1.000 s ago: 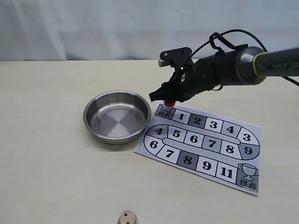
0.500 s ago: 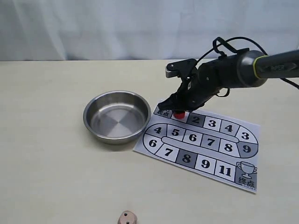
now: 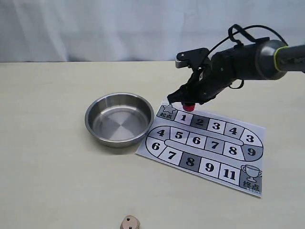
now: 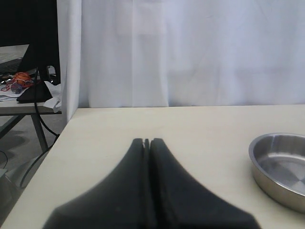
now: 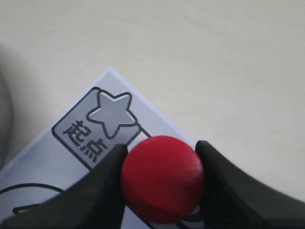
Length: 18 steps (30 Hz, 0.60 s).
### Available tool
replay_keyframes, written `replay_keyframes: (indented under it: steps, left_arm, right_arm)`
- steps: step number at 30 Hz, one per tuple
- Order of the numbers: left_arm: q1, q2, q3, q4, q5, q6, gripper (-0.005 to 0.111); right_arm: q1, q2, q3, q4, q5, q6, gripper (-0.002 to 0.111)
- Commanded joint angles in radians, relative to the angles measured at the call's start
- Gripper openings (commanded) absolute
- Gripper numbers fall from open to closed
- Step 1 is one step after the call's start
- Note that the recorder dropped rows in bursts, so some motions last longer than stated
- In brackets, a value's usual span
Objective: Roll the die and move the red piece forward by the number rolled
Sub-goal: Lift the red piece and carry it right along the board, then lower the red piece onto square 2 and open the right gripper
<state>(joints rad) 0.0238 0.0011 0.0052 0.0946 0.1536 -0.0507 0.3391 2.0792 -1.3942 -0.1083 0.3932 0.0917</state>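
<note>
Red piece hung pinched in the right claw, raised just off the board over square 1, close to the board's 12 o'clock edge. A second before, it had been at the start square; it had since travelled toward 3 o'clock, so counting along the top row seemed under way. The die lay on the table at 6 o'clock from the steel bowl, cut by the frame, its count unreadable. Squares toward 3 o'clock stood unoccupied. The left claw was pressed together, empty.
</note>
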Motion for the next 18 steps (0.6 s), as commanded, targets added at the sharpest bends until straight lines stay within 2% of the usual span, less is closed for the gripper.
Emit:
replay_keyframes:
  steps: [1, 9, 13, 18]
  left_arm:
    - [0.0, -0.001, -0.005, -0.002, -0.01, -0.002, 0.0]
    - [0.0, -0.001, -0.005, -0.002, -0.012, -0.002, 0.0]
    - [0.0, -0.001, -0.005, -0.002, -0.012, -0.002, 0.0]
    - [0.0, -0.001, -0.005, -0.002, -0.012, -0.002, 0.0]
  right_arm:
    - [-0.05, -0.022, 0.001, -0.012, 0.082, -0.009, 0.004]
    - [-0.057, -0.02, 0.007, -0.004, 0.102, -0.009, 0.004]
    - [-0.057, -0.006, 0.079, 0.039, 0.003, -0.009, 0.004]
    - [-0.057, 0.014, 0.097, 0.041, -0.005, -0.009, 0.005]
